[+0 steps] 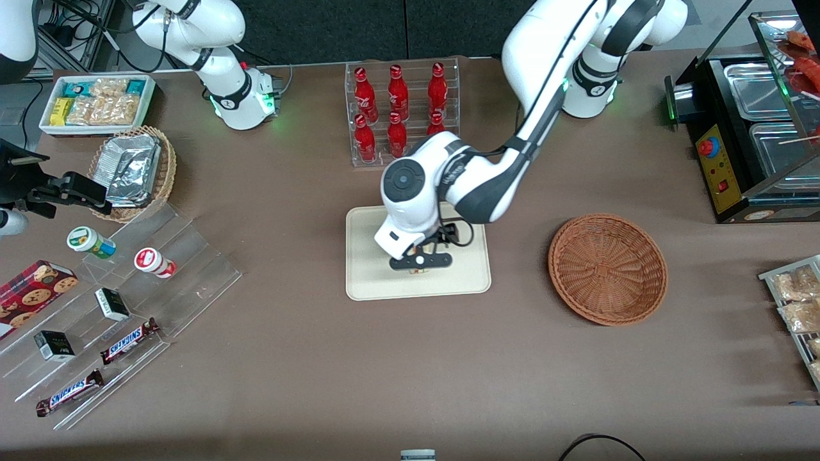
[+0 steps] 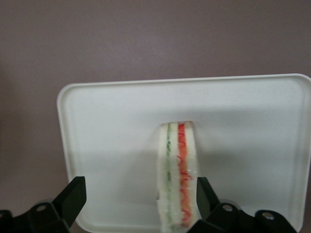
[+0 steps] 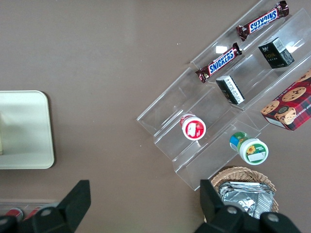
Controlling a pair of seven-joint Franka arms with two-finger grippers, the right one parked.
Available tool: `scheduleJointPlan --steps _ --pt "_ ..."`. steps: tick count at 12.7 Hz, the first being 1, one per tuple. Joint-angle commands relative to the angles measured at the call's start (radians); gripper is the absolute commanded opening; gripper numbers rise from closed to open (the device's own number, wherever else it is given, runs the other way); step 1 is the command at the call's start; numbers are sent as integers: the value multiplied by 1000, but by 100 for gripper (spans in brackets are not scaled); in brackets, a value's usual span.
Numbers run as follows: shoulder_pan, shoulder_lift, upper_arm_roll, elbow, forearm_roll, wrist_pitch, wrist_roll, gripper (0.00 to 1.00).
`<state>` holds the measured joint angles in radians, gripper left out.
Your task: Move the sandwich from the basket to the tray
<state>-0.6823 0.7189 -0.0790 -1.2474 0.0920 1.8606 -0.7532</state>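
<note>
The sandwich (image 2: 177,174) stands on its edge on the cream tray (image 2: 107,145), its green and red-orange filling lines facing the wrist camera. My gripper (image 2: 141,190) is open above it. Both fingers are well clear of it. In the front view the gripper (image 1: 419,261) hangs well above the middle of the tray (image 1: 371,272) and hides most of the sandwich. The reddish-brown basket (image 1: 607,269) lies beside the tray toward the working arm's end, with nothing in it.
A rack of red bottles (image 1: 400,112) stands just farther from the front camera than the tray. Toward the parked arm's end are a tan basket of foil packets (image 1: 134,169) and a clear stepped stand with snacks (image 1: 128,301). A food warmer (image 1: 749,128) occupies the working arm's end.
</note>
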Motion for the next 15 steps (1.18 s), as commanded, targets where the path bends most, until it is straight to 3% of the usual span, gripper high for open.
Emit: scheduleJointPlan --steps 1,5,8,15 --pt "107 -82 -15 -41 -27 -61 179 100" --pt "203 -150 -1 -87 -21 -155 261 100" --pt "323 -229 -2 -162 -38 -161 453 100" --pt "463 -381 -4 -315 -71 -149 595 100"
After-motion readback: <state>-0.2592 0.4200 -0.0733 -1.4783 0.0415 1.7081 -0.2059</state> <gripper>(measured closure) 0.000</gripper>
